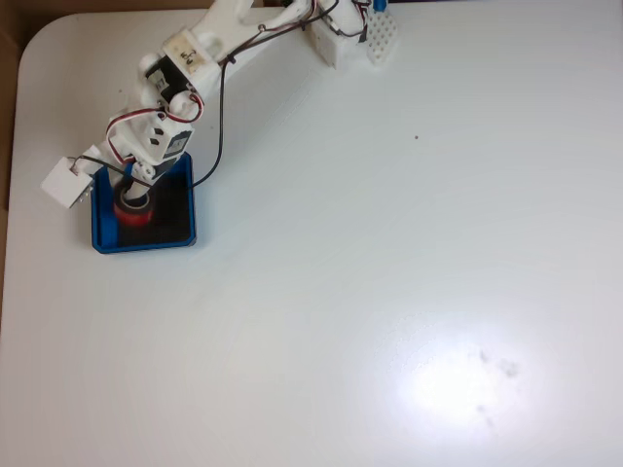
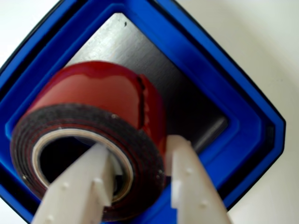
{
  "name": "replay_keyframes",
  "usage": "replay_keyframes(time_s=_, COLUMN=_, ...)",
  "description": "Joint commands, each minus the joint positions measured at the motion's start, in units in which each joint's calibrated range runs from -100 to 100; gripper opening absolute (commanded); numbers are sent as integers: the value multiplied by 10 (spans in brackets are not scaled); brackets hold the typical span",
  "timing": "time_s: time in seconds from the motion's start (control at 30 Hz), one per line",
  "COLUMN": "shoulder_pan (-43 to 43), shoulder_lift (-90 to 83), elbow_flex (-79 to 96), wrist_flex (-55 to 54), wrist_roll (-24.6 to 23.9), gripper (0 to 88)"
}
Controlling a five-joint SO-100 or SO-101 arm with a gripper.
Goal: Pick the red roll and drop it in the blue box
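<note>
In the wrist view the gripper (image 2: 140, 175) has its two white fingers (image 2: 189, 182) clamped on the wall of the red roll (image 2: 98, 93), one finger inside the hollow core and the other against the red outer side. The roll sits above the black floor of the blue box (image 2: 205, 65), well inside its raised rim; whether it touches the floor cannot be told.

In the fixed view the gripper (image 1: 131, 195) and red roll (image 1: 133, 210) are over the left half of the blue box (image 1: 185, 209), with bare black floor to the roll's right. The box lies near the white table's (image 1: 389, 292) left edge, below its rounded far-left corner. The arm (image 1: 180, 68) reaches in from the top edge. To the right the tabletop is wide and open, with a bright glare patch low down and a few faint smudges beside it.
</note>
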Motion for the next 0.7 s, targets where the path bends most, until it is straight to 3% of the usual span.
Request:
replay_keyframes(time_s=0.0, shoulder_pan=4, shoulder_lift=10, elbow_flex=-46, wrist_flex=-4, wrist_roll=-1, gripper=7)
replay_keyframes(time_s=0.33, shoulder_pan=12, shoulder_lift=15, elbow_flex=-43, wrist_flex=-3, wrist_roll=-2, gripper=17)
replay_keyframes(time_s=0.57, shoulder_pan=16, shoulder_lift=10, elbow_flex=-41, wrist_flex=1, wrist_roll=-2, gripper=149)
replay_keyframes(time_s=0.67, shoulder_pan=16, shoulder_lift=-2, elbow_flex=-33, wrist_flex=1, wrist_roll=-2, gripper=157)
